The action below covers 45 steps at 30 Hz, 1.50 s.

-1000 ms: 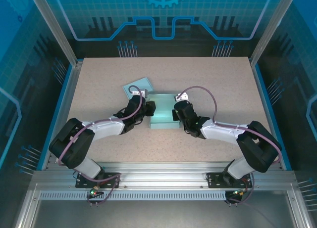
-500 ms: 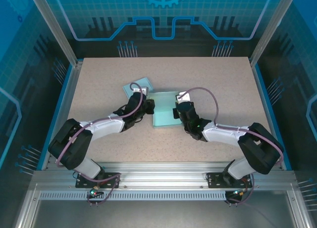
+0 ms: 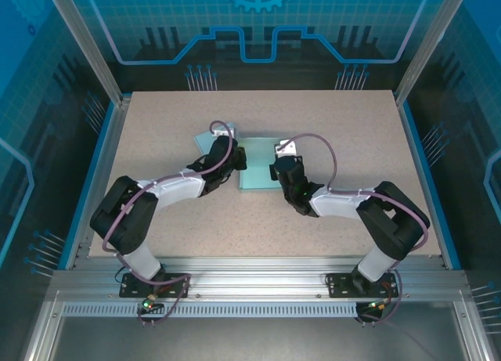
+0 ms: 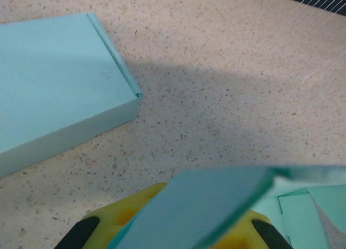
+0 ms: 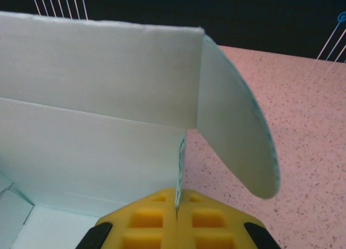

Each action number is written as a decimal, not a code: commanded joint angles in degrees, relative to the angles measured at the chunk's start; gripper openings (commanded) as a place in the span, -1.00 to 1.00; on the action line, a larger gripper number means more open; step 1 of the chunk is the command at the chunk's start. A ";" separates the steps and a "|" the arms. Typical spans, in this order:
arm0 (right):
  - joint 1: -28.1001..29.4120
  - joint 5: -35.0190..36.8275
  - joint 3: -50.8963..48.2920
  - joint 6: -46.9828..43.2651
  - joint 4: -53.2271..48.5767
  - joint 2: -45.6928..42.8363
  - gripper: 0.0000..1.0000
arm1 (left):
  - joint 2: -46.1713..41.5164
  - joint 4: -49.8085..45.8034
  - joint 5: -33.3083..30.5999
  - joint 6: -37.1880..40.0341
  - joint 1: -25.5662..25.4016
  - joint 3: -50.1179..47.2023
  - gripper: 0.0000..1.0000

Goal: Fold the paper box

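The light teal paper box [image 3: 258, 167] lies half-folded in the middle of the table, between both arms. My right gripper [image 3: 275, 171] is at its right side. In the right wrist view the yellow pads [image 5: 157, 216] are pressed together on the thin edge of a side wall [image 5: 181, 162], with the back wall [image 5: 97, 98] standing up and a rounded flap [image 5: 232, 135] hanging to the right. My left gripper [image 3: 234, 159] is at the box's left edge. A teal flap [image 4: 205, 206] lies across its yellow fingers [image 4: 108, 222], which look shut on it.
A second teal box [image 4: 54, 98], folded closed, lies just beyond the left gripper, partly under the left arm in the top view [image 3: 207, 138]. The speckled tabletop [image 3: 352, 126] is bordered by a blue rim and metal frame posts.
Both grippers have carried the box away from the arm bases toward the table's middle. The left gripper now sits close to the closed box.
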 commanded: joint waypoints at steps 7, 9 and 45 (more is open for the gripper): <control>2.97 -8.41 -2.25 2.22 6.77 1.13 -1.00 | 0.31 12.47 5.28 -5.58 -3.26 -2.64 -0.71; 3.38 -8.13 -2.69 2.84 6.66 1.13 -1.00 | 0.08 12.73 5.23 -5.67 -3.75 -3.56 -0.71; 11.43 -1.58 -7.00 19.26 -0.86 -0.35 -1.00 | 0.79 28.19 -1.74 -5.03 -8.68 -23.03 -0.77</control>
